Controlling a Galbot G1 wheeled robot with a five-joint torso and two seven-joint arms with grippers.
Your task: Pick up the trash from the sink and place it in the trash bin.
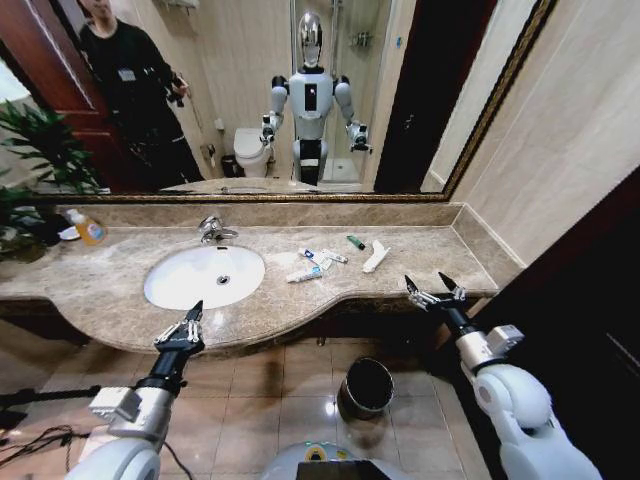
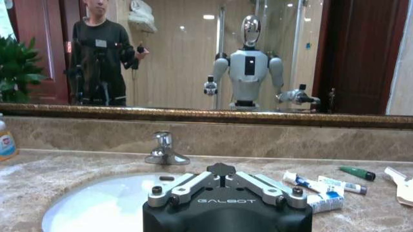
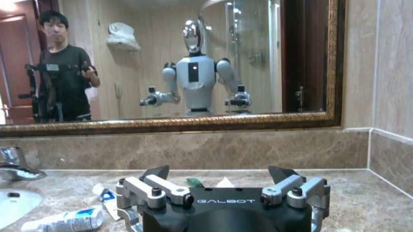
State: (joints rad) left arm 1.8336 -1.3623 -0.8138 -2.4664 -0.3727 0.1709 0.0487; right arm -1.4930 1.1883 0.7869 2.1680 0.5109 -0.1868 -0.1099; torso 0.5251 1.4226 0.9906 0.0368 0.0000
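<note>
The white oval sink is set in the marble counter and its basin holds nothing. The trash lies on the counter to its right: white-and-blue tubes, a dark green tube and a white paper wrapper. My left gripper hovers shut at the counter's front edge, below the sink. My right gripper is open at the front right edge, near the wrapper, holding nothing. The black trash bin stands on the floor under the counter.
A chrome faucet stands behind the basin. An orange soap bottle sits at the far left beside a green plant. A large mirror covers the wall behind; a side wall closes the counter's right end.
</note>
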